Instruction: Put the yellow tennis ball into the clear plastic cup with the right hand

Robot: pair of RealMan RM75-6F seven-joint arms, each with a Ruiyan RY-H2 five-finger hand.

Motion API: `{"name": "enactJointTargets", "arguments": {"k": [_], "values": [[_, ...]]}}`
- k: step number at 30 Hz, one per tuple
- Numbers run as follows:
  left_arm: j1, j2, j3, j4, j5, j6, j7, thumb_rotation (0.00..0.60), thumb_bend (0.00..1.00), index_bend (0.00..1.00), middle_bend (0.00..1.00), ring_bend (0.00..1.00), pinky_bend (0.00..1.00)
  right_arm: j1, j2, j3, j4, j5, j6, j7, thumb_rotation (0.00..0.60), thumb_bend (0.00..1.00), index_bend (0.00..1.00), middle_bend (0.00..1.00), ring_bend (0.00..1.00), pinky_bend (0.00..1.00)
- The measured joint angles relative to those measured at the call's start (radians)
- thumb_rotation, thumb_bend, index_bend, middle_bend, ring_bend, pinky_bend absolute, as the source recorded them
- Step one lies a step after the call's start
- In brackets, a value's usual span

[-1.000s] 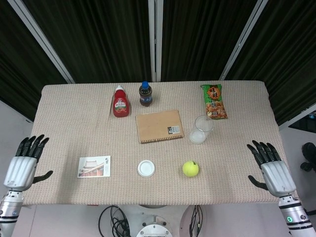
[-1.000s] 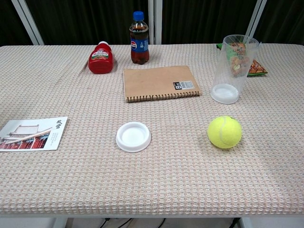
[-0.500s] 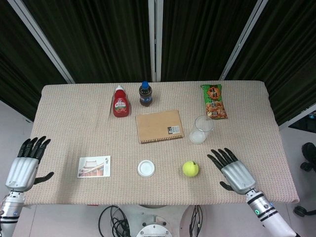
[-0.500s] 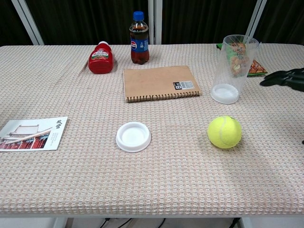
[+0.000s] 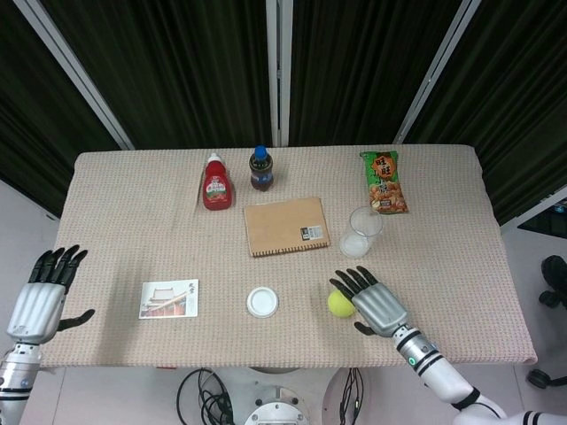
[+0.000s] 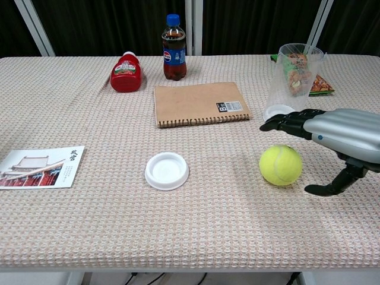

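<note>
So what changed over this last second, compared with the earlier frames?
The right hand swung in from the table's right edge toward the middle and now is open at the right of the yellow tennis ball, fingers reaching past its far side, thumb low beside it; no grip yet. The ball, clear plastic cup, left hand and the rest stayed put.

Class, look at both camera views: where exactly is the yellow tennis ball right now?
The yellow tennis ball lies on the table's near right part, in front of the clear plastic cup, right of the white lid, between the right hand's fingers and thumb.
</note>
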Motion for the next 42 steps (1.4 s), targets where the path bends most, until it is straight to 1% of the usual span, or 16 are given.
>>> {"name": "enactJointTargets", "arguments": {"k": [2, 4, 7, 8, 11, 13, 15, 19, 23, 26, 29, 33, 35, 39, 40, 42], "values": [[0.002, 0.0, -0.001, 0.002, -0.003, 0.002, -0.001, 0.6, 0.01, 0.07, 0.03, 0.0, 0.0, 0.01, -0.02, -0.001, 0.008, 0.016, -0.004, -0.008, 0.6, 0.19, 0.0, 0.0, 0.0, 0.1], [0.003, 0.002, -0.001, 0.002, -0.009, 0.0, 0.003, 0.6, 0.01, 0.07, 0.03, 0.0, 0.0, 0.014, -0.033, -0.004, 0.012, 0.022, 0.001, -0.014, 0.6, 0.2, 0.0, 0.02, 0.01, 0.15], [0.005, 0.006, -0.001, -0.001, -0.017, -0.006, 0.003, 0.6, 0.01, 0.07, 0.03, 0.0, 0.0, 0.019, -0.045, -0.01, 0.015, 0.024, 0.015, -0.029, 0.6, 0.21, 0.0, 0.07, 0.08, 0.26], [0.005, 0.007, 0.0, -0.001, -0.017, -0.006, 0.003, 0.6, 0.01, 0.07, 0.03, 0.0, 0.0, 0.021, -0.046, -0.012, 0.017, 0.024, 0.016, -0.034, 0.6, 0.21, 0.0, 0.09, 0.11, 0.31], [0.005, 0.006, -0.001, 0.001, -0.019, -0.007, -0.003, 0.6, 0.01, 0.07, 0.03, 0.0, 0.0, 0.027, -0.048, -0.022, 0.018, 0.026, 0.017, -0.052, 0.6, 0.22, 0.01, 0.14, 0.17, 0.39], [0.005, 0.003, -0.001, 0.006, -0.02, -0.008, -0.005, 0.6, 0.01, 0.07, 0.03, 0.0, 0.0, 0.029, -0.049, -0.027, 0.018, 0.029, 0.022, -0.073, 0.6, 0.22, 0.04, 0.19, 0.2, 0.42], [0.004, 0.001, -0.002, 0.01, -0.02, -0.009, -0.005, 0.6, 0.01, 0.07, 0.03, 0.0, 0.0, 0.031, -0.05, -0.031, 0.016, 0.037, 0.027, -0.094, 0.6, 0.24, 0.12, 0.25, 0.26, 0.46], [0.004, -0.001, -0.001, 0.016, -0.019, -0.01, -0.006, 0.6, 0.01, 0.07, 0.03, 0.0, 0.0, 0.033, -0.056, -0.037, 0.015, 0.057, 0.049, -0.134, 0.6, 0.28, 0.28, 0.33, 0.35, 0.52], [0.005, -0.002, 0.0, 0.026, -0.019, -0.012, -0.005, 0.6, 0.01, 0.07, 0.03, 0.0, 0.0, 0.026, -0.07, -0.041, 0.026, 0.051, 0.095, -0.16, 0.6, 0.33, 0.44, 0.47, 0.47, 0.6], [0.005, -0.003, 0.001, 0.03, -0.02, -0.013, -0.014, 0.6, 0.01, 0.07, 0.03, 0.0, 0.0, 0.021, -0.073, -0.042, 0.03, 0.03, 0.128, -0.16, 0.6, 0.34, 0.51, 0.51, 0.51, 0.64], [0.006, -0.004, 0.0, 0.034, -0.021, -0.011, -0.023, 0.6, 0.01, 0.07, 0.03, 0.0, 0.0, 0.018, -0.059, -0.035, 0.019, 0.005, 0.15, -0.134, 0.6, 0.34, 0.53, 0.52, 0.52, 0.65], [0.008, 0.001, -0.003, 0.035, -0.021, -0.005, -0.031, 0.6, 0.01, 0.07, 0.03, 0.0, 0.0, 0.016, -0.011, -0.004, -0.034, -0.038, 0.209, -0.074, 0.6, 0.34, 0.54, 0.52, 0.52, 0.65], [0.008, 0.006, -0.004, 0.031, -0.019, -0.004, -0.034, 0.6, 0.01, 0.07, 0.03, 0.0, 0.0, 0.014, 0.028, 0.025, -0.08, -0.063, 0.249, -0.039, 0.6, 0.34, 0.53, 0.52, 0.52, 0.65], [0.007, 0.02, 0.0, 0.018, -0.009, -0.005, -0.036, 0.6, 0.01, 0.07, 0.03, 0.0, 0.0, 0.013, 0.105, 0.104, -0.138, -0.091, 0.329, -0.006, 0.6, 0.35, 0.53, 0.52, 0.52, 0.65], [0.006, 0.024, 0.001, 0.014, -0.004, -0.004, -0.035, 0.6, 0.01, 0.07, 0.03, 0.0, 0.0, 0.015, 0.124, 0.13, -0.15, -0.084, 0.34, -0.008, 0.6, 0.35, 0.52, 0.52, 0.52, 0.65], [0.006, 0.027, 0.002, 0.009, 0.0, 0.0, -0.032, 0.6, 0.01, 0.07, 0.03, 0.0, 0.0, 0.022, 0.14, 0.157, -0.161, -0.057, 0.34, -0.023, 0.6, 0.35, 0.52, 0.52, 0.52, 0.65]]}}
